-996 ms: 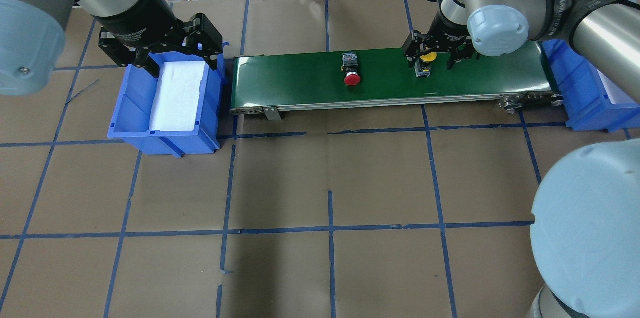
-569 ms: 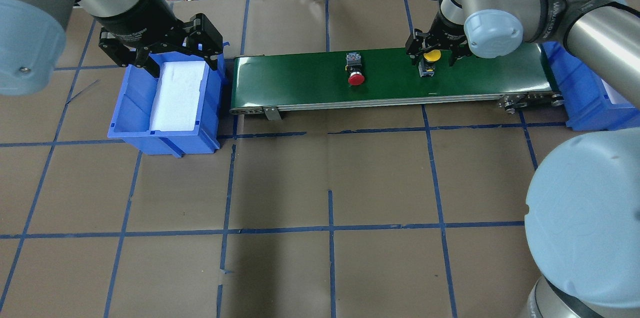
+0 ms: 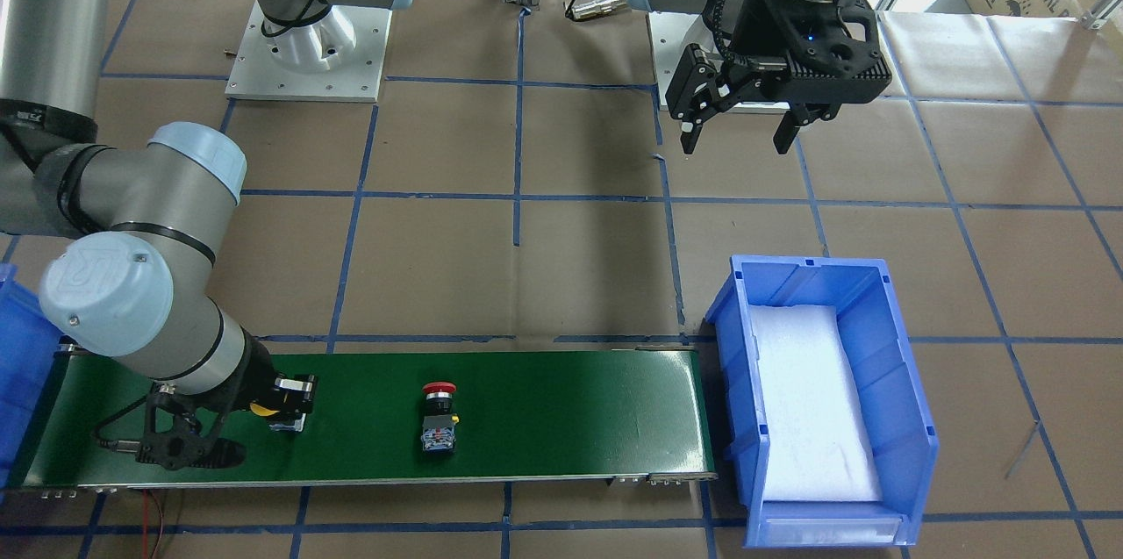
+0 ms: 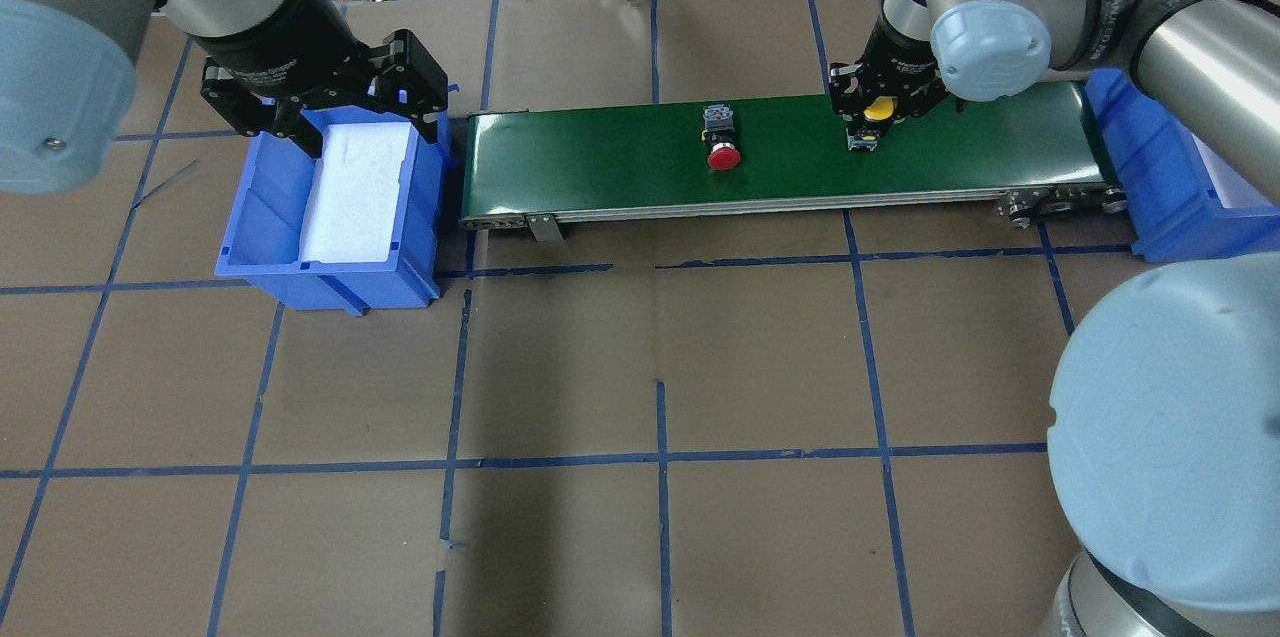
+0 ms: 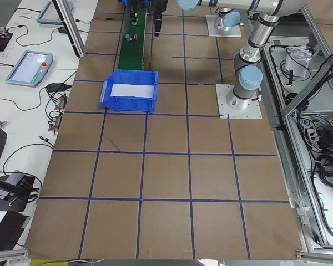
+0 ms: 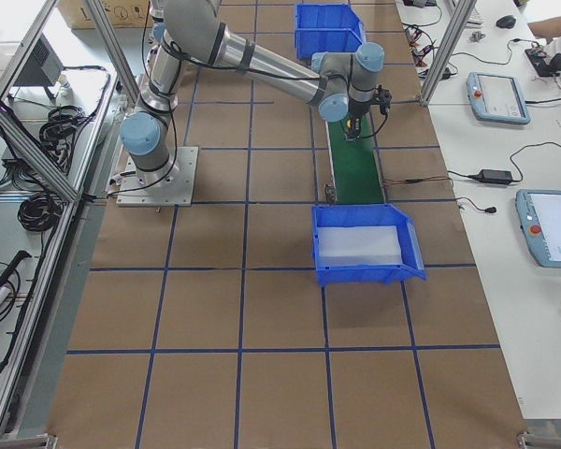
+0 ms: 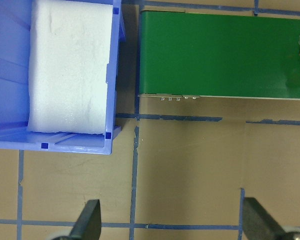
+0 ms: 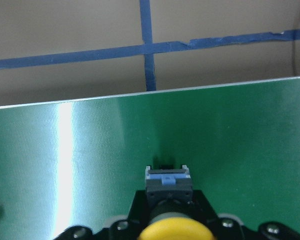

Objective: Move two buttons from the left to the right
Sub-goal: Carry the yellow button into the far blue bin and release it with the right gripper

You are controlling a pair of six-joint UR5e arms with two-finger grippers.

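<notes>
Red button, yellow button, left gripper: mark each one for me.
red button (image 4: 723, 158): overhead view, on its red cap.
yellow button (image 4: 879, 107): overhead view, on its yellow cap.
left gripper (image 3: 733, 144): front-facing view, midway between its open fingertips.

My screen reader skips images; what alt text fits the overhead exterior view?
The right pincer grips the yellow-capped button on a green conveyor belt; the red-capped button lies mid-belt. The left pincer hangs open near a foam-lined blue bin.
</notes>
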